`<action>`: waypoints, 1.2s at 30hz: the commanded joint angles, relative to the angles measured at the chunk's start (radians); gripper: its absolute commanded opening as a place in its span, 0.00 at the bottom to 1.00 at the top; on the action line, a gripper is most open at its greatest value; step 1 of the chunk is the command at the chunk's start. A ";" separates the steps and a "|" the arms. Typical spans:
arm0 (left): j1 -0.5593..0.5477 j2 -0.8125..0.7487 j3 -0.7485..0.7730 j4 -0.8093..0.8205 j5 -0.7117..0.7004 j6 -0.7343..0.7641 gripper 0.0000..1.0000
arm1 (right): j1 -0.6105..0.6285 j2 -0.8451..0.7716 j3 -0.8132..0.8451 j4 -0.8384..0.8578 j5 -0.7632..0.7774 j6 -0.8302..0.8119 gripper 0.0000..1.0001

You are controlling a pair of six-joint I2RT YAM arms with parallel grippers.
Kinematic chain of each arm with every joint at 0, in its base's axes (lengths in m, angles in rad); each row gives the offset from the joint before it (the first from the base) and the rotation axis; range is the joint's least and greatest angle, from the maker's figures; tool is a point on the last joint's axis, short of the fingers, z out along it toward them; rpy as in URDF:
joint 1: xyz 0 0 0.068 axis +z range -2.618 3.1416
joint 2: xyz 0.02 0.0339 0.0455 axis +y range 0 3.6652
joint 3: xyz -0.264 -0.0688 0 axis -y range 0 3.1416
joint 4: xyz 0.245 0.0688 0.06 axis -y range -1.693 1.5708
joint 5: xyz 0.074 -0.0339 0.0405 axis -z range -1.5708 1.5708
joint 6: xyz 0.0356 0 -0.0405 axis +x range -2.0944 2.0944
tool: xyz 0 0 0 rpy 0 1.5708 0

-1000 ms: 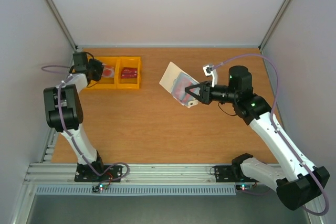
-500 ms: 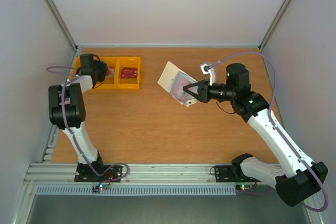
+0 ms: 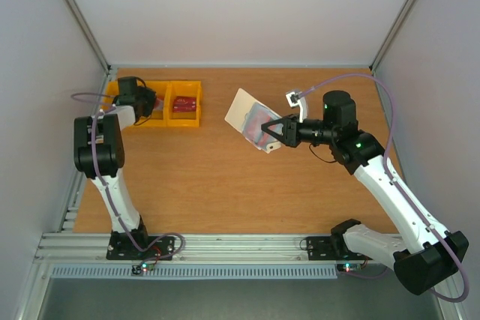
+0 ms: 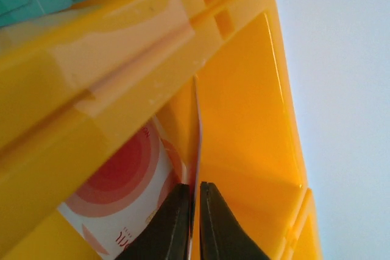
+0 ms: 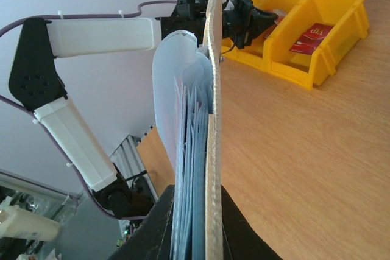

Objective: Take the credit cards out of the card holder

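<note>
You have the card holder (image 3: 249, 116) held over the table (image 3: 225, 185), its clear pockets fanned open, with the right gripper (image 3: 271, 131) clamped on one edge of it. At the middle yellow bin (image 4: 244, 89) your left gripper (image 4: 195, 202) pinches one credit card (image 4: 197, 126) edge-on, just beside a second card (image 4: 122, 193) lying in that bin.

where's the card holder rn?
Top view: the card holder is right of the table centre, toward the far edge, open and pinched in the right hand, right of the yellow bins.
</note>
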 commanded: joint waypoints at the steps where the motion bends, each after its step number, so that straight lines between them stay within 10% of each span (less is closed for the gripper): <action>1: -0.011 -0.008 0.018 -0.030 0.023 0.018 0.16 | 0.009 -0.018 0.034 0.006 -0.022 -0.017 0.03; 12: -0.011 -0.121 0.132 -0.381 0.009 0.089 0.66 | 0.012 -0.021 0.031 0.010 -0.051 -0.032 0.03; 24: -0.010 -0.277 0.298 -0.802 0.092 0.342 0.72 | 0.011 0.008 0.048 -0.057 -0.066 -0.070 0.03; 36: -0.165 -0.604 0.260 -0.875 0.665 0.744 0.88 | 0.057 0.052 0.108 -0.180 -0.214 -0.216 0.04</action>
